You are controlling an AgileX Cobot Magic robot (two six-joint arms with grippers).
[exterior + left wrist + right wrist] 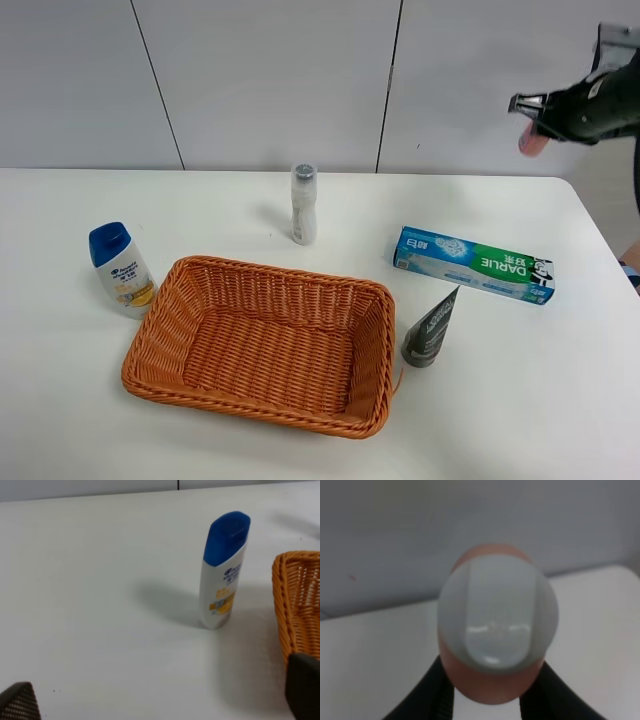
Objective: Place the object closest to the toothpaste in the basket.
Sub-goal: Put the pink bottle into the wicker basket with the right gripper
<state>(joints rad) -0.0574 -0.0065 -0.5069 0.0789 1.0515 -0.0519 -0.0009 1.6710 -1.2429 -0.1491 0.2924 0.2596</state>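
Note:
The green and blue toothpaste box lies on the white table at the right. A grey tube stands on its cap just in front of it, beside the woven basket. My right gripper is high above the table's far right edge, shut on a pinkish bottle. In the right wrist view the bottle's pale cap fills the frame, gripped between the fingers. My left gripper is open and empty, high over the table; it is out of the exterior high view.
A white shampoo bottle with a blue cap stands left of the basket and shows in the left wrist view next to the basket's rim. A small white bottle stands behind the basket.

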